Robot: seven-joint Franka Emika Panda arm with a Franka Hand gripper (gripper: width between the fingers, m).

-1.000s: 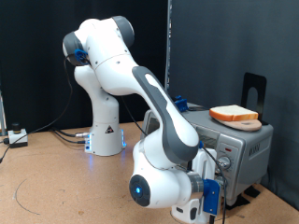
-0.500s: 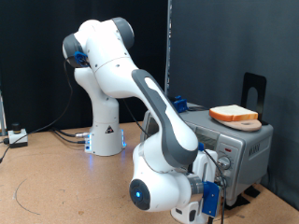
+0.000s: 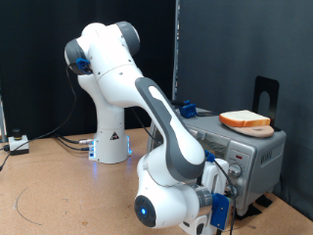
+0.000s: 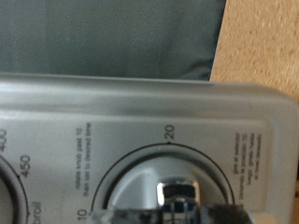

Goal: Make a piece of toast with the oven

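Note:
The silver oven (image 3: 252,149) stands at the exterior view's right, its knob panel facing my hand. My gripper (image 3: 231,182) is pressed up against that panel, low on the oven's front. Close up in the wrist view is the grey panel (image 4: 140,112) with a timer dial marked 10 and 20. The dial's chrome knob (image 4: 177,194) sits between my blurred fingertips (image 4: 224,214), which are closed on it. My arm hides the oven's door and inside.
A bread slice (image 3: 245,120) lies flat on the oven's roof. A black upright stand (image 3: 265,96) rises behind it. The robot's base (image 3: 111,137) stands on the brown tabletop (image 3: 59,186), with cables (image 3: 18,143) at the left edge.
The arm's big lower joint has sunk and drifted slightly left in the exterior view, while the hand stays at the oven's knobs. The bread slice on top has not moved.

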